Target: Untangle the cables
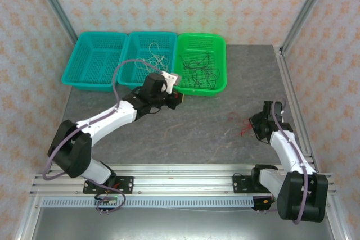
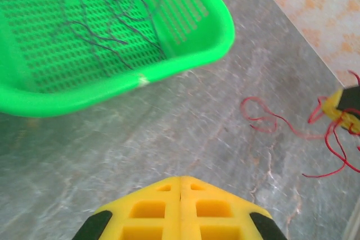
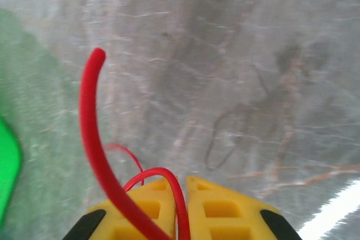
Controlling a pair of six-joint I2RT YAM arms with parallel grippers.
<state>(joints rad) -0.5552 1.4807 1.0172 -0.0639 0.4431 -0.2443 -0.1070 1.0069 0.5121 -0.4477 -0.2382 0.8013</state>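
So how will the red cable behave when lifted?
The red cable arches up unsupported from the right gripper, so it is probably slightly springy. Its loose loops on the table suggest it flops over longer lengths. So thin, likely very light.

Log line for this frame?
left gripper: shut, empty, near green basket | right gripper: closing on red cable | black cables: green basket | white cables: blue basket

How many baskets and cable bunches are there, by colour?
teal basket: 1
blue basket: 1
green basket: 1
white cable bunch: 1
black cable bunch: 1
red cable bunch: 1
Total: 6
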